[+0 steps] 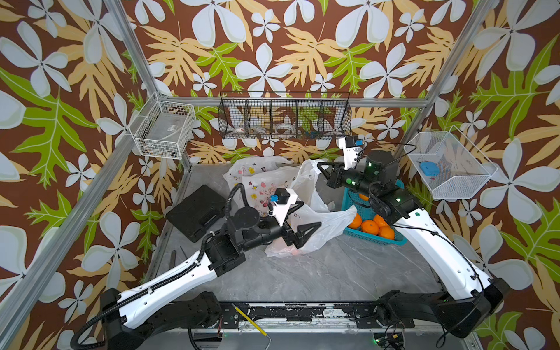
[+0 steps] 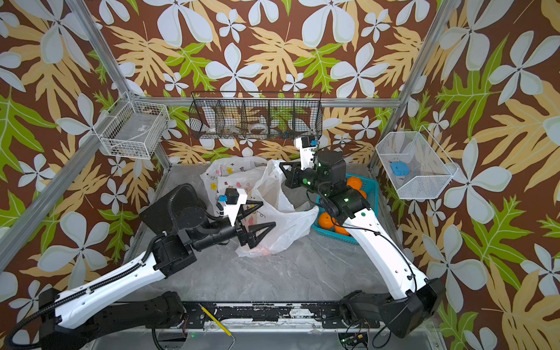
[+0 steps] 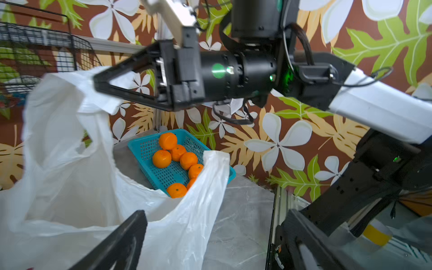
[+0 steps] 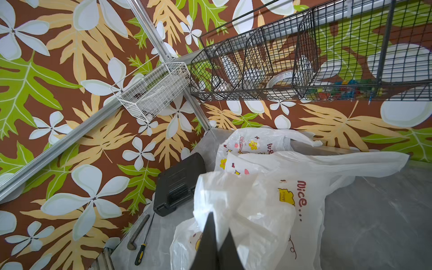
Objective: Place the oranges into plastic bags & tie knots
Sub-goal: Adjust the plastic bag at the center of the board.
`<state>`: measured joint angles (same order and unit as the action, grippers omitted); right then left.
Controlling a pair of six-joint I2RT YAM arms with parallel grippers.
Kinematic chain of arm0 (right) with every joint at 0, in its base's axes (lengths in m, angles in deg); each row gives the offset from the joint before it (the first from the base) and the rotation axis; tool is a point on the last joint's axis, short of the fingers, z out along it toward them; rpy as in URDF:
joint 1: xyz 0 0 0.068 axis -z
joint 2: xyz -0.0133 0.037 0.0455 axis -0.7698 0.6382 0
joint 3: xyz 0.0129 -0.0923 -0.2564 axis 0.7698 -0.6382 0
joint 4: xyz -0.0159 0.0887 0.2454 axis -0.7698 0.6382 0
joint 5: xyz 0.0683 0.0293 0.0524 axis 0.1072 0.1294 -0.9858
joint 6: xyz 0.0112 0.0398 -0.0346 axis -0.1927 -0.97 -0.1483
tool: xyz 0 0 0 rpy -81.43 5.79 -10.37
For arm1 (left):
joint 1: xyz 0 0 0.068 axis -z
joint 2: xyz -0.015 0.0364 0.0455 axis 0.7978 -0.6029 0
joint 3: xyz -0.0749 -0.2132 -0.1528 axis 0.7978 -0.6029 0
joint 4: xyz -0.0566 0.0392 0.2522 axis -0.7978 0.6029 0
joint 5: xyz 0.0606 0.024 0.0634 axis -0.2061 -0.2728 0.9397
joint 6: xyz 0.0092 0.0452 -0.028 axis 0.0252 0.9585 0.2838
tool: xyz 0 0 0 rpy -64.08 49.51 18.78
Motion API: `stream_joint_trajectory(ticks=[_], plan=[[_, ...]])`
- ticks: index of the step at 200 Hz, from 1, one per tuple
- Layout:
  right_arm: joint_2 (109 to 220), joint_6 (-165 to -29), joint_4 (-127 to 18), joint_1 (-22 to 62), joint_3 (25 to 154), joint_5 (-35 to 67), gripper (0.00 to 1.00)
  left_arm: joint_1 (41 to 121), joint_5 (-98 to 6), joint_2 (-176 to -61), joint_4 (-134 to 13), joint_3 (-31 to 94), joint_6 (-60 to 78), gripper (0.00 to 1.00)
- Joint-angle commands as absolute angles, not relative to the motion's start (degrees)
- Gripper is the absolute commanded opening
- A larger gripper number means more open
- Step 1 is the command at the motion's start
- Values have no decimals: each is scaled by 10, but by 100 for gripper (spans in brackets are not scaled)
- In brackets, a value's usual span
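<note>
My left jaws stand wide open over a plastic bag on the bench; my right jaws pinch its raised rim. Oranges sit in a teal basket beside it.

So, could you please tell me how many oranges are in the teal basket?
7 oranges, all in the teal basket, in a loose cluster; one half behind the bag. Others may be hidden.

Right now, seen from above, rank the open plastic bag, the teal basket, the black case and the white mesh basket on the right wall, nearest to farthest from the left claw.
1. The open plastic bag, directly under the left claw.
2. The teal basket, beyond the bag, to the right.
3. The black case, on the table's left side.
4. The white mesh basket, on the right wall.
</note>
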<state>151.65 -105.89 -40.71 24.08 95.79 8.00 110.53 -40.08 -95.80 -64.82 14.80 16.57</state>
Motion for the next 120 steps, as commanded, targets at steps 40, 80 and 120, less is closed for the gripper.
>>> stream_joint_trajectory(ticks=[40, 80, 120], plan=[[1510, -1059, -418, 240, 951, 90, 0, 1274, -20, -1124, -651, 245, 298, 100], [1510, -1064, -421, 240, 949, 79, 0, 1315, 144, -1240, -656, 307, 315, 100], [1506, -1066, -426, 240, 941, 79, 0, 1318, 184, -1330, -624, 378, 322, 100]])
